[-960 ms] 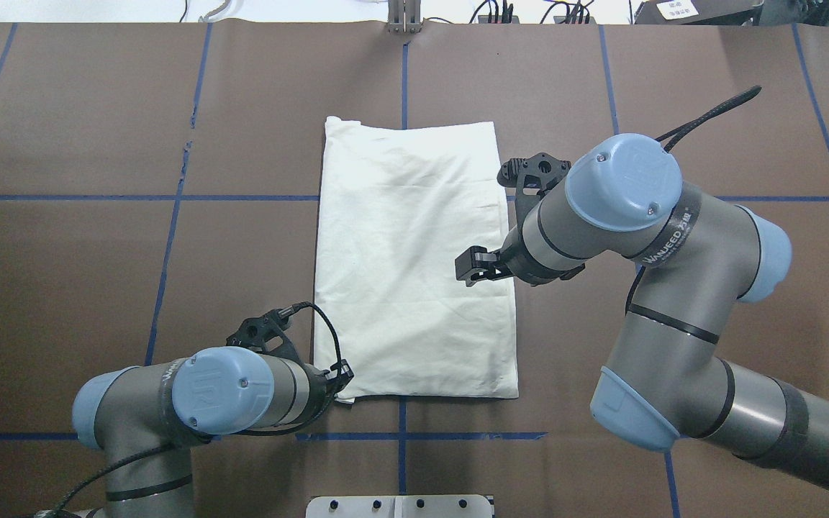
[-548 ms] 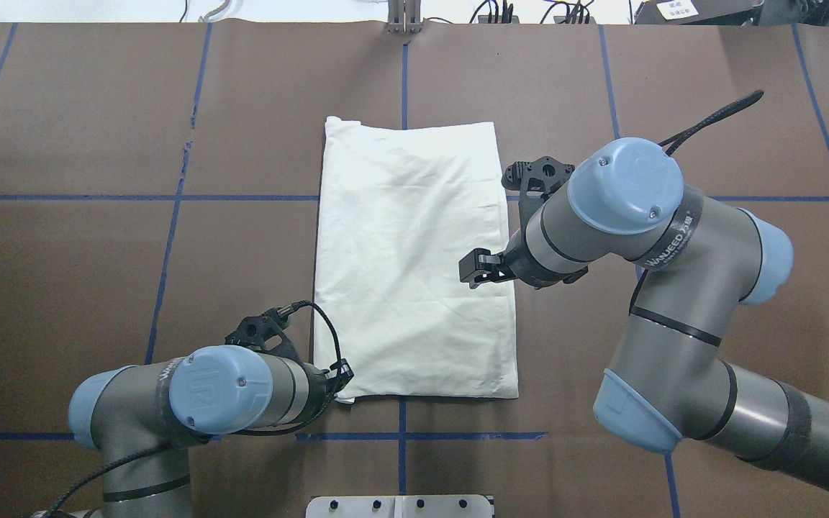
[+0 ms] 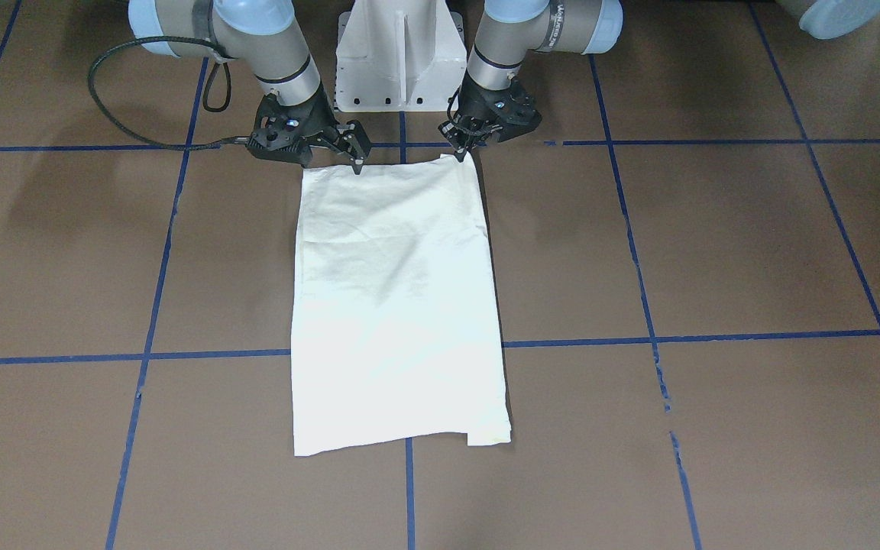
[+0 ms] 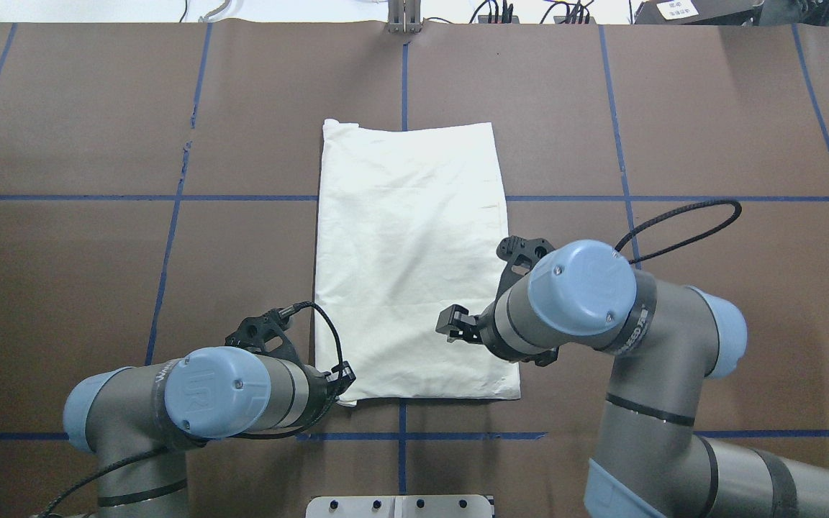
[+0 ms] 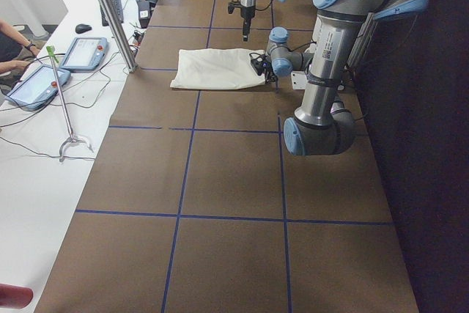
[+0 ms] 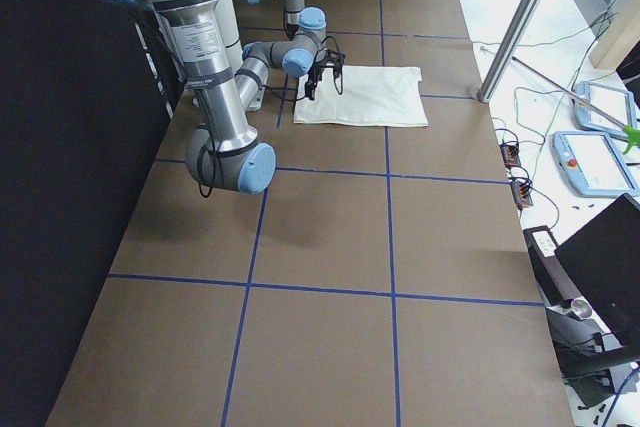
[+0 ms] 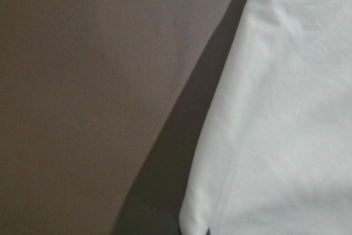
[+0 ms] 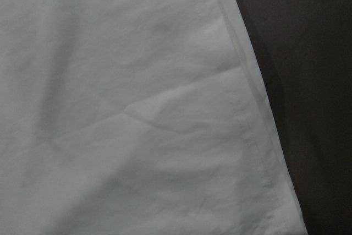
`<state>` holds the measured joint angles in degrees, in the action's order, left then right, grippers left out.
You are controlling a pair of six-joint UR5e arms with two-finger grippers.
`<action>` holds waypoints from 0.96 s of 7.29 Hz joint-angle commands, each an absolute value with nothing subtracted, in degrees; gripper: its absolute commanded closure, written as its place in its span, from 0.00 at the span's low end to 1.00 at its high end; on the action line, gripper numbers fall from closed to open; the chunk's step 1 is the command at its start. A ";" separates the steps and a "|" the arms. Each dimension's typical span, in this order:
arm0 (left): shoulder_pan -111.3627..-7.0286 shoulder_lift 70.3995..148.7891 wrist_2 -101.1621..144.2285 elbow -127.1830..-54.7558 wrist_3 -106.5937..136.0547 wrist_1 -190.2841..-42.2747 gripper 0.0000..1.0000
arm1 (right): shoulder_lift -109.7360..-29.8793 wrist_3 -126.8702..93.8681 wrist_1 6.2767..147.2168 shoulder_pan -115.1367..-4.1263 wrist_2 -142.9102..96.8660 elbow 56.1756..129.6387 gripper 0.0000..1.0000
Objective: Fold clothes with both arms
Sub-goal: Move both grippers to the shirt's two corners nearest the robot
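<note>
A cream T-shirt (image 4: 407,259), plain side up and folded into a long rectangle, lay flat at the middle of the brown table with blue tape lines (image 4: 98,273). My black two-finger left gripper (image 3: 461,153) sat at the shirt's near left corner, its fingers pinched together on the cloth. My black two-finger right gripper (image 3: 358,156) hung over the near right part of the shirt, fingers spread apart and holding nothing.

One cream shirt (image 4: 407,259), on one brown table (image 4: 98,288). Arms: two, left arm (image 4: 216,392) and right arm (image 4: 580,298); grippers: two, left gripper (image 3: 461,153) and right gripper (image 3: 357,156). One white pedestal (image 3: 402,53).
</note>
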<state>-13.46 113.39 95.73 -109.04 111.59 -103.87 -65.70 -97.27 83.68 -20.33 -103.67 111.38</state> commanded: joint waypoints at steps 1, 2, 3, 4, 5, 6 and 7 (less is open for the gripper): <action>-13.45 113.38 95.80 -108.99 111.53 -103.89 1.00 | -66.53 -110.34 81.47 -14.60 -96.27 110.22 0.00; -13.45 113.38 95.80 -108.98 111.53 -103.89 1.00 | -66.27 -113.26 81.56 -14.59 -95.89 109.34 0.00; -13.45 113.47 95.80 -108.98 111.53 -103.89 1.00 | -66.10 -114.68 81.65 -14.50 -95.45 107.86 0.00; -13.36 113.47 95.80 -108.98 111.53 -103.89 1.00 | -66.09 -115.83 81.65 -14.50 -95.01 106.36 0.00; -13.36 113.47 95.80 -108.98 111.53 -103.89 1.00 | -66.09 -115.93 81.65 -14.41 -94.75 105.39 0.00; -13.36 113.47 95.80 -108.98 111.53 -103.89 1.00 | -66.18 -115.93 81.74 -14.41 -94.66 105.03 0.00; -13.36 113.55 95.89 -108.90 111.53 -103.89 1.00 | -66.18 -115.93 81.91 -14.41 -94.66 104.77 0.00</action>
<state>-13.36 113.49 95.82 -108.95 111.53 -103.89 -66.15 -115.83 81.75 -14.44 -94.75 105.29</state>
